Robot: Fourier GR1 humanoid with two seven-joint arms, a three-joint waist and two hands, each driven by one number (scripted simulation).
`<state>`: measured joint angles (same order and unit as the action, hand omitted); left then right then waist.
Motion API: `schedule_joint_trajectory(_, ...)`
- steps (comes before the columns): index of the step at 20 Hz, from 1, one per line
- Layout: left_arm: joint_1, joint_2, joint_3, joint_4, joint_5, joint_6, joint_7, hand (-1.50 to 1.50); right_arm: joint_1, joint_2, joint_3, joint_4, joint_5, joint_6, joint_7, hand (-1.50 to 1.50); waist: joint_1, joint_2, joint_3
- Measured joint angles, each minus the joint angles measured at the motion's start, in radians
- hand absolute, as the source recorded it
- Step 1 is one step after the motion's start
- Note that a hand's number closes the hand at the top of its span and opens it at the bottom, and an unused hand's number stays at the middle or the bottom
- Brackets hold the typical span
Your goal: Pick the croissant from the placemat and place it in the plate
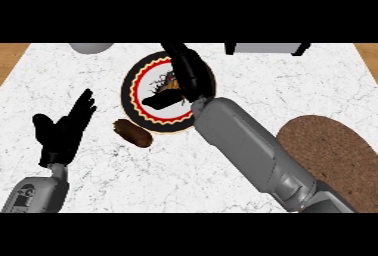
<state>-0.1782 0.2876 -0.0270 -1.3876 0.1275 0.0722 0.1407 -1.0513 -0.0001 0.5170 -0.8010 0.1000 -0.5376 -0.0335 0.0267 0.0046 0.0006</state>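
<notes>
Grey right forearm (255, 150) crosses the white counter (325, 85) from lower right, its right hand (181, 75) over the plate (136, 80) with fingers stretched out straight, holding nothing. Croissant (133, 133) lies on the counter just beside the plate's lower-left rim, apart from that hand. Left hand (63, 130) rests open at left. Brown placemat (328, 150) sits at right

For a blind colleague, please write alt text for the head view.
The robot's right hand reaches over a round patterned plate, while a brown croissant lies on the white counter beside the plate's lower-left rim. The left hand rests open at left; a brown placemat lies at right.
</notes>
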Motion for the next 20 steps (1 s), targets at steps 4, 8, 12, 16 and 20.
schedule_joint_trajectory(4,0.004,0.003,0.01,-0.003,-0.001,0.0,0.006,0.0,0.028,0.0,-0.063,-0.062,-0.122,0.061,0.028,-1.5,-0.009,-0.002,0.0)
schedule_joint_trajectory(8,0.008,-0.005,0.014,0.009,-0.009,0.002,-0.007,0.0,0.063,-0.012,-0.126,-0.083,-0.228,0.171,0.027,-1.5,-0.015,-0.002,0.0)
schedule_joint_trajectory(12,-0.009,-0.006,0.028,0.018,-0.011,-0.008,0.008,0.0,0.101,-0.024,-0.178,-0.083,-0.252,0.261,-0.016,-1.5,-0.019,-0.003,0.0)
schedule_joint_trajectory(16,0.006,-0.011,0.03,-0.022,-0.016,-0.013,0.035,0.0,0.136,-0.047,-0.224,-0.054,-0.242,0.328,-0.096,-1.5,-0.019,-0.003,-0.001)
schedule_joint_trajectory(20,0.014,-0.023,0.038,-0.01,-0.035,-0.016,0.013,0.0,0.155,-0.068,-0.265,-0.059,-0.223,0.372,-0.111,-1.5,-0.021,-0.004,0.0)
